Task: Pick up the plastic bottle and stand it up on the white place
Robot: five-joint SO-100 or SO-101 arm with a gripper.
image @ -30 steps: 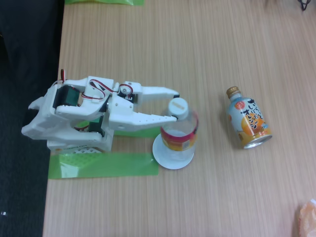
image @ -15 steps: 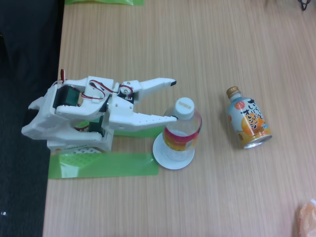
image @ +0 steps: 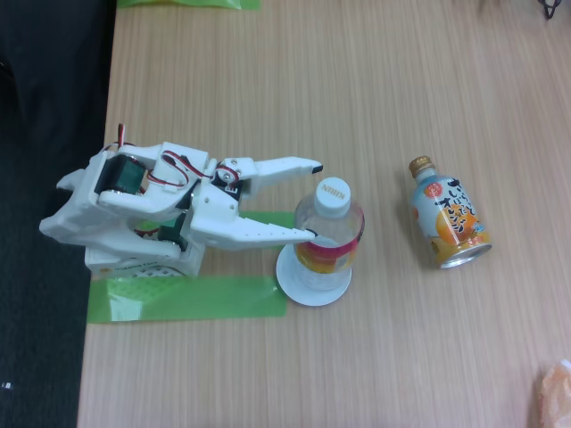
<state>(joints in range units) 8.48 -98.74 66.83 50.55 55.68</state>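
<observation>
A: On the plate (image: pixel 294 287) the bottle (image: pixel 328 234) stands upright, jaws spread wide, one finger beside it.
B: Release step, I'd say. Next: back the gripper (image: pixel 315 200) off without tipping it.

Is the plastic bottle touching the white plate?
Touching. The fixed view shows the plastic bottle standing upright with its base on the white plate.
</observation>
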